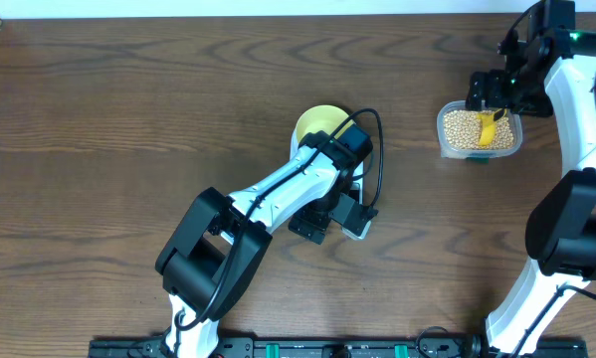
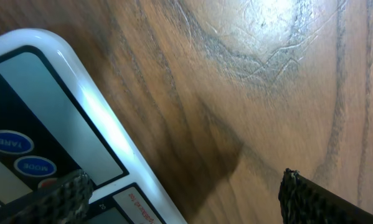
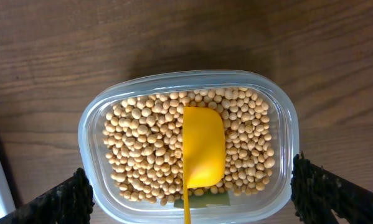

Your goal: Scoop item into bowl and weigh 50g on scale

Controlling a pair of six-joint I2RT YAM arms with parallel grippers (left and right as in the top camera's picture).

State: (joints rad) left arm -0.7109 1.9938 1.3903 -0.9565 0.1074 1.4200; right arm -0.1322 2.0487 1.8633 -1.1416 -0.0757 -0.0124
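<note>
The tan beans (image 3: 142, 143) fill a clear tub (image 3: 93, 124), and a yellow scoop (image 3: 203, 146) lies bowl-down on them. My right gripper (image 3: 189, 199) hangs open over the tub's far edge, a finger outside each wall. In the overhead view the tub (image 1: 444, 139) is at the right. The pale-yellow bowl (image 1: 317, 124) stands mid-table, partly behind my left arm. The white scale (image 2: 99, 118) shows its display and blue buttons. My left gripper (image 2: 186, 196) is open and empty, one finger over the scale's front and the other over bare wood. Overhead, that gripper (image 1: 335, 219) covers most of the scale (image 1: 359, 229).
The dark wooden table (image 1: 128, 119) stretches to the left. My left arm (image 1: 278, 189) runs diagonally from the front edge to the centre. My right arm (image 1: 576, 149) stands along the right side.
</note>
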